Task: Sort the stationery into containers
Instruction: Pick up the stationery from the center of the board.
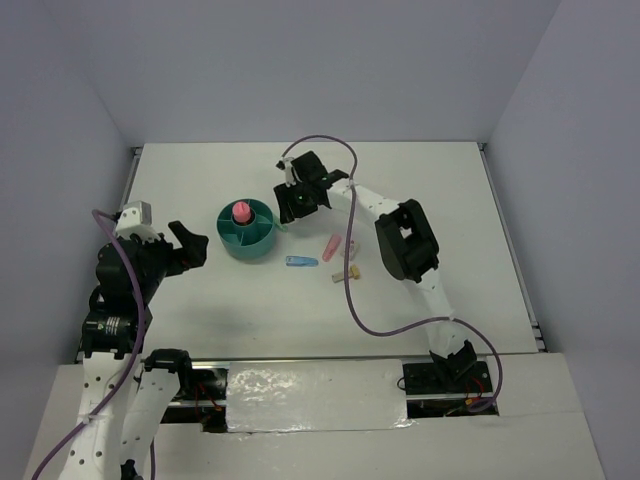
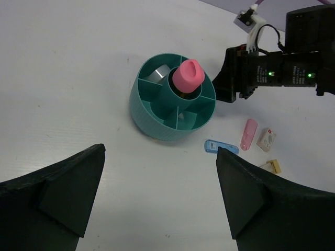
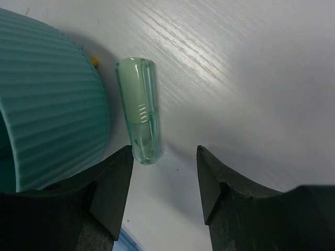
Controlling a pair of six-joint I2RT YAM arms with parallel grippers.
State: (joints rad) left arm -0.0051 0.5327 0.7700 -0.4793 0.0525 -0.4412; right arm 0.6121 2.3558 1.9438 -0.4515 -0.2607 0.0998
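Note:
The round teal organiser (image 1: 246,230) (image 2: 157,123) holds the pink glue stick (image 2: 188,76) upright in its central cup and a clear tape ring (image 2: 157,74) in a ring compartment. A green clear piece (image 3: 140,109) lies on the table beside the organiser's ribbed wall (image 3: 52,99). My right gripper (image 3: 164,157) (image 1: 291,207) is open just behind it, the piece's near end by the left fingertip and nothing between the jaws. Blue (image 2: 221,146), pink (image 2: 249,134), white (image 2: 267,139) and beige (image 2: 272,166) pieces lie to the organiser's right. My left gripper (image 2: 159,157) (image 1: 192,245) is open and holds nothing, left of the organiser.
The right arm's purple cable (image 1: 370,320) loops over the table near the loose pieces. The table's back edge (image 1: 310,143) meets the wall. A corner of the blue piece (image 3: 123,243) shows under the right gripper's left finger.

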